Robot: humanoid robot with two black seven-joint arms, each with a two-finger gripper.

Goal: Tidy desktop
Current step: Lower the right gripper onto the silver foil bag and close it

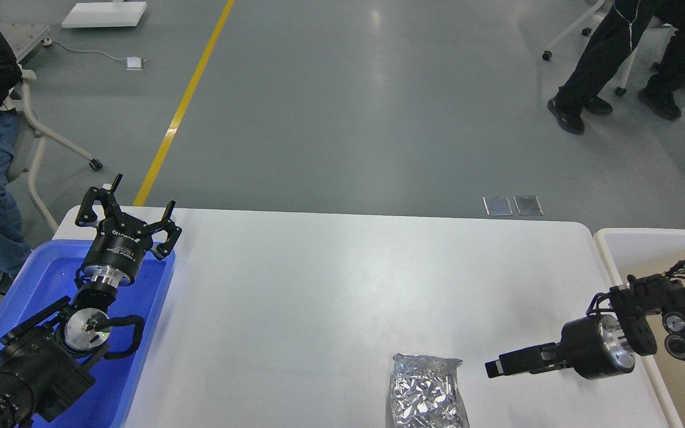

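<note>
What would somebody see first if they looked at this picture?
Probably the crinkly silver foil bag, lying at the near edge of the white desktop. Next, the two black robot arms: the left pincer spread open above the blue tray, and the right pincer pointing at the bag from the right, just short of it.

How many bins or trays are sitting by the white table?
2. A blue tray sits at the table's left end, under the left arm; a beige bin sits at the right end. Others may lie outside the picture.
</note>
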